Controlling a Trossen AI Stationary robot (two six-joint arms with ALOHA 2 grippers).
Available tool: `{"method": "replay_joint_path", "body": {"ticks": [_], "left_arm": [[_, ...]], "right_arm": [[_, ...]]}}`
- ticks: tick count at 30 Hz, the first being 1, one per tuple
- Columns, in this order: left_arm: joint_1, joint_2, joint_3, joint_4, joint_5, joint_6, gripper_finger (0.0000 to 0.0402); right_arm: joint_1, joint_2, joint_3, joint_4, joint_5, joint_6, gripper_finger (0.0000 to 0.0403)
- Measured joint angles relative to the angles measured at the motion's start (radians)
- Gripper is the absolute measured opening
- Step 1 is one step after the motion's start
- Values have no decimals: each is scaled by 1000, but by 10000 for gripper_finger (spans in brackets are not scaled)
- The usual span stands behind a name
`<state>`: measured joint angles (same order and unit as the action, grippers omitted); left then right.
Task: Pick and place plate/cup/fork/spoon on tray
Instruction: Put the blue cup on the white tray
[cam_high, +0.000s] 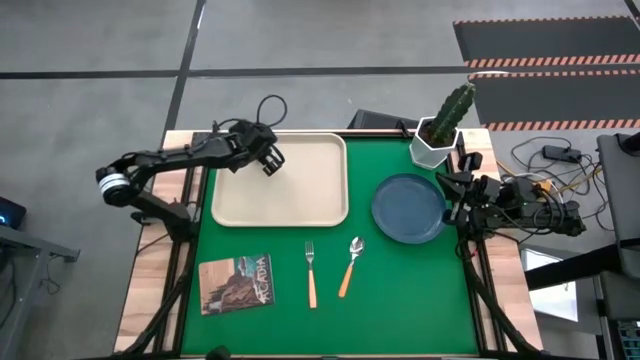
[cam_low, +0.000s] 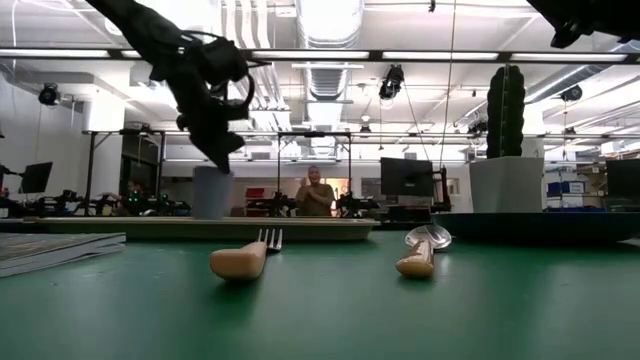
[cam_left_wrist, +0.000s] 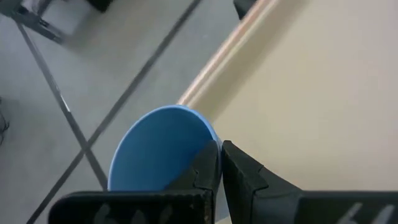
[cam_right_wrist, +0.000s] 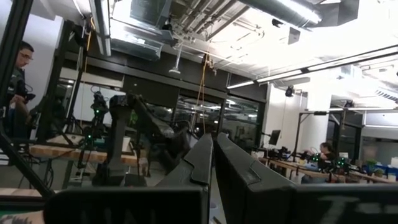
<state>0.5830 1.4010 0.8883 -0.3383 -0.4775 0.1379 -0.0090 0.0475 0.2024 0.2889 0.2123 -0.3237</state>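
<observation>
The light blue cup (cam_left_wrist: 158, 149) stands upright over the far left part of the cream tray (cam_high: 300, 205). It also shows in the low view (cam_low: 212, 192), where the tray's rim hides its bottom. My left gripper (cam_high: 270, 162) is shut on it and hides it from above. The dark blue plate (cam_high: 408, 208) lies on the green mat right of the tray. The fork (cam_high: 310, 272) and the spoon (cam_high: 350, 265) lie on the mat nearer the front. My right gripper (cam_high: 452, 212) is shut and empty at the plate's right edge. My left gripper pinches the cup's wall at the rim (cam_left_wrist: 212, 138), one finger (cam_left_wrist: 202, 168) inside the cup and one finger (cam_left_wrist: 245, 171) outside. The fingers come from above, at a slant. The cup is upright; whether it rests on the tray I cannot tell.
A white pot with a cactus (cam_high: 436, 145) stands at the far right, behind the plate. A picture-covered booklet (cam_high: 236, 284) lies at the front left. A person (cam_low: 315, 192) stands in the room beyond the table.
</observation>
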Motion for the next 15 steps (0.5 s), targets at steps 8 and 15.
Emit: {"method": "replay_joint_path", "body": {"ticks": [8,15], "left_arm": [[0,13,-16,-2,-70,-1,0],[0,13,-18,-4,-78,-28,0]], "right_arm": [[0,0,0,-2,0,2,9],[0,0,0,-1,0,5,9]]}}
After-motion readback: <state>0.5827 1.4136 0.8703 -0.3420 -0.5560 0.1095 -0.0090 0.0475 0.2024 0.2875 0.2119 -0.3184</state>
